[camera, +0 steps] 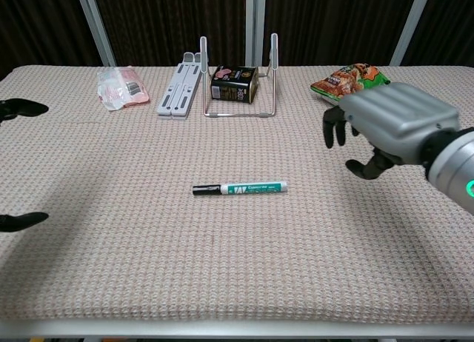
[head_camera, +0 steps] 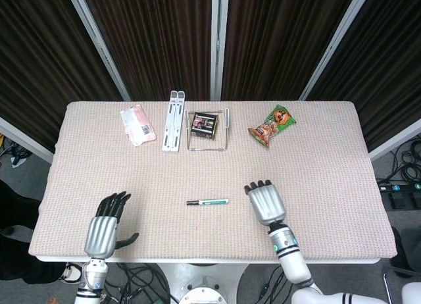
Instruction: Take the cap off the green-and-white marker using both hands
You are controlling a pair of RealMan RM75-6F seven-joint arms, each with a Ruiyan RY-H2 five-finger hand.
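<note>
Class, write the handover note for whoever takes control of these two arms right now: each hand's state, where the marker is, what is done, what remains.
Left hand: open, holds nothing, near the table's front left edge, well away from the marker.
Right hand: open, fingers spread, holds nothing, just right of the marker without touching it.
Green-and-white marker: lies flat at mid-table, black cap on, pointing to the robot's left.
Done: nothing gripped, cap not removed.
Left: grip the barrel with one hand, the cap with the other, pull apart.
</note>
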